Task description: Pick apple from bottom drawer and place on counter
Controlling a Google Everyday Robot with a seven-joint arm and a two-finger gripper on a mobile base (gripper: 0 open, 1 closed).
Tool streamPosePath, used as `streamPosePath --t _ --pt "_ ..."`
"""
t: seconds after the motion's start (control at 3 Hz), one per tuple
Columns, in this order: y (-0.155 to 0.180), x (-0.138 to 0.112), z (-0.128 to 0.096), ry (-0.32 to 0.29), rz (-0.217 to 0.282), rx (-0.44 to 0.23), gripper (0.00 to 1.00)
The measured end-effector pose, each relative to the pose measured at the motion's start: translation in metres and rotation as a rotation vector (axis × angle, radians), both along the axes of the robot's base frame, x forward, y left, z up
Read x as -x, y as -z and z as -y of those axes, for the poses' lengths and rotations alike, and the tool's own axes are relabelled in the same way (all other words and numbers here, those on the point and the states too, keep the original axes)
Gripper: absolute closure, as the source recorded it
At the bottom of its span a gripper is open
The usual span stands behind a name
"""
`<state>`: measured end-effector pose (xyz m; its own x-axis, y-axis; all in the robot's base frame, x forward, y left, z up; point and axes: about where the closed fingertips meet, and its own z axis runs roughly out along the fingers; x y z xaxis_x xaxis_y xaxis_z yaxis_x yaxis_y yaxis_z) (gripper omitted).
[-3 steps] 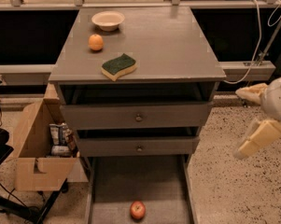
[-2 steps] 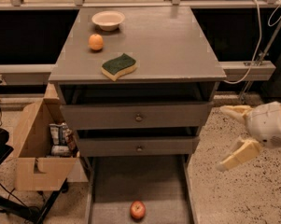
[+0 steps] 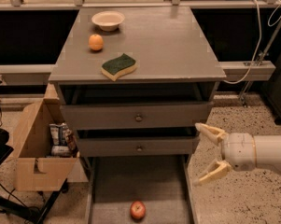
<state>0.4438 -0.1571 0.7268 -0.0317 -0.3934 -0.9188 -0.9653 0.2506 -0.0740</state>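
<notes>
Here, the gripper point(image 3: 204, 154), fingers spread apart, is seen right of the drawer point(image 3: 113, 181) holding the apple point(image 3: 137, 210).

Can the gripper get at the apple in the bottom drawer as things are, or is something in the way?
Probably yes. The bottom drawer is pulled out, the apple lies uncovered in it, and the gripper, fingers open, hangs right of the cabinet, with only the drawer's low side wall between.
</notes>
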Motion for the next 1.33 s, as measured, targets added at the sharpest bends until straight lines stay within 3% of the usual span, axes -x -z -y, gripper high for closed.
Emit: streamPosePath --t 0.33,0.67,1.0,1.33 --pt "0.047 0.008 -0.024 -0.032 0.086 -0.124 0.0" --pt "0.046 0.008 -0.024 -0.032 0.086 -0.123 0.0" --pt "0.032 0.01 -0.023 -0.028 0.101 -0.078 0.0" --pt "0.052 0.012 -0.02 -0.051 0.11 -0.064 0.0"
